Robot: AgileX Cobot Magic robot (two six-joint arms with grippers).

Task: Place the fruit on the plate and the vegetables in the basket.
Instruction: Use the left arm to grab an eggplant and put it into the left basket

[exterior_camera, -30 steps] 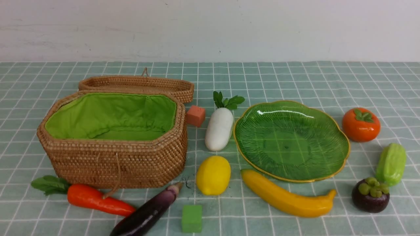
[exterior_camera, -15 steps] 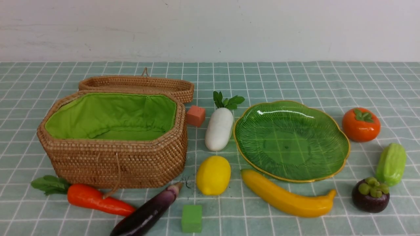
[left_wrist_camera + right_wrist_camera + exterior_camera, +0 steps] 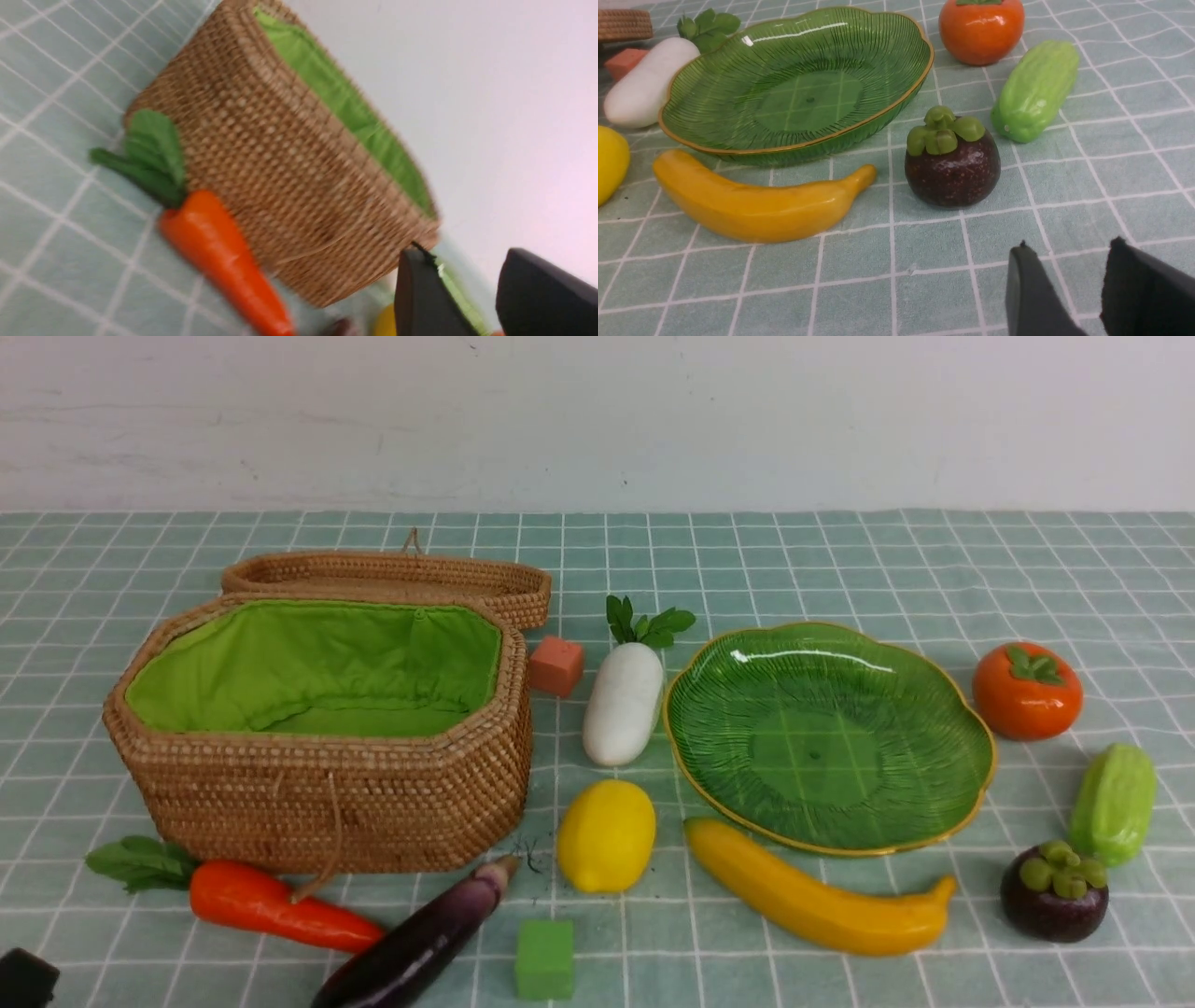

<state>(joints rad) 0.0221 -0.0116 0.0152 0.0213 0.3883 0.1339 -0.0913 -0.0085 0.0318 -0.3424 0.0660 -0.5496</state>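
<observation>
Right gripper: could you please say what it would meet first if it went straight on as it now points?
Probably the ridged gourd, passing close beside the mangosteen; depth is unclear, so it may touch tablecloth first.

No readable txt in any view.
You get no words, nos., brand marks or labels on the basket (image 3: 327, 793), the plate (image 3: 826, 737) or the checked tablecloth (image 3: 840, 560). The only mark you see is a small dark scribble (image 3: 528, 855) on the tablecloth, btw the eggplant (image 3: 420, 943) tip and the lemon (image 3: 607, 835) in the front view. It's too small & smudgy to read as a letter or no. The wall (image 3: 597, 420) at the back has faint scuffs only, nothing legible.
</observation>
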